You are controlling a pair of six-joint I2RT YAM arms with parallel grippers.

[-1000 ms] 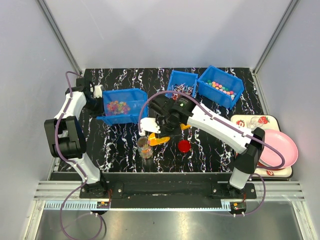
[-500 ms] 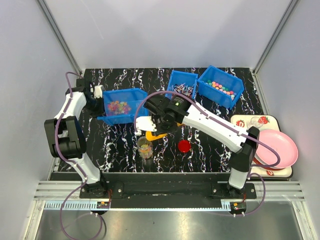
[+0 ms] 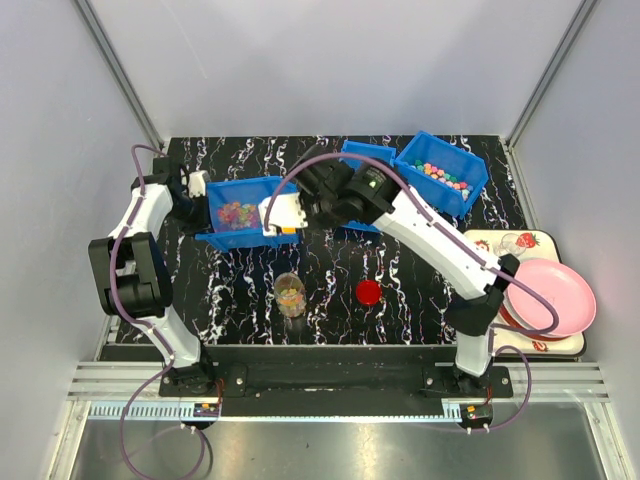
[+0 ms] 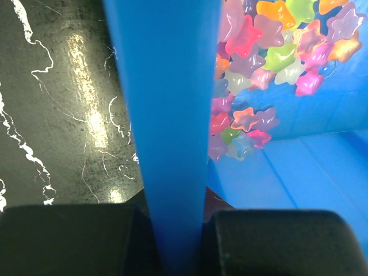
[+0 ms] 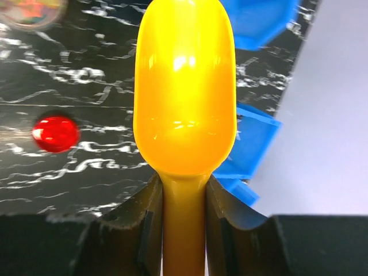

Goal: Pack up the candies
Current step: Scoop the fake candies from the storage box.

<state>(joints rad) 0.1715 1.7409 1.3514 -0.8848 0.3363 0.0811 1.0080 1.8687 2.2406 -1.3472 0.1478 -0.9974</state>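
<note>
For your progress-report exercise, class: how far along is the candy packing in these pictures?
Done: the jar holds some candies, red lid lying beside it. In hand: right gripper holds the yellow scoop; left gripper clamps the blue bin's wall. Left: more scooping, then lidding.

We record three bins across the far half of the table (image 3: 420,290): the left bin (image 3: 232,239) at far left, the middle bin (image 3: 365,152) right of centre, and the right bin (image 3: 440,196) just beside it. Candies (image 3: 237,212) lie in the left bin, right bin and jar (image 3: 291,294). The jar stands nearer the front, with the lid (image 3: 368,292) to its right, apart. The tray (image 3: 490,243) at the right edge carries the plate (image 3: 556,296). The right gripper (image 3: 282,218) holds the scoop (image 5: 184,98) at the left bin's right end. The left gripper (image 3: 200,190) straddles its left wall.
</note>
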